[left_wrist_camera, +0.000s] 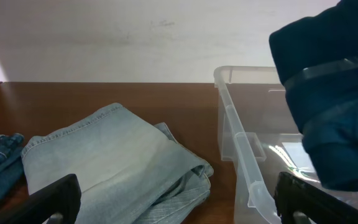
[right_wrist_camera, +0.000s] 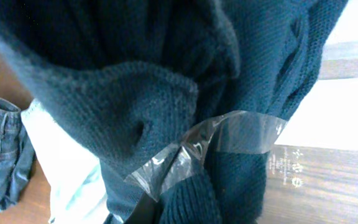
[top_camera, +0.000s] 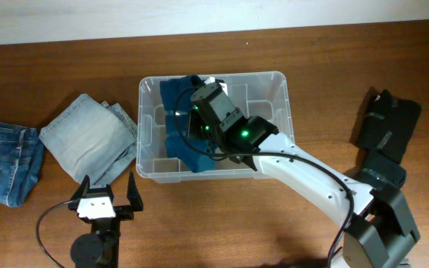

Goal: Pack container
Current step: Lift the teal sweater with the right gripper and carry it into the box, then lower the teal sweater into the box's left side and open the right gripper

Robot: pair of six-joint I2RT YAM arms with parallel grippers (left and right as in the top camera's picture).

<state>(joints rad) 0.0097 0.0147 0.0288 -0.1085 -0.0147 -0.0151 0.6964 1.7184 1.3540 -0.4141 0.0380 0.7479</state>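
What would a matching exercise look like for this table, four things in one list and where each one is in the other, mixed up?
Things:
1. dark blue sweater
2. pale folded jeans
3. dark jeans
4. black garment

Places:
A. at the far left edge of the table
B. on the table, off to the right of the clear bin
C. hanging over the clear bin
D. on the table, just left of the clear bin

Pairs: 1-C, 2-D, 3-A, 4-B
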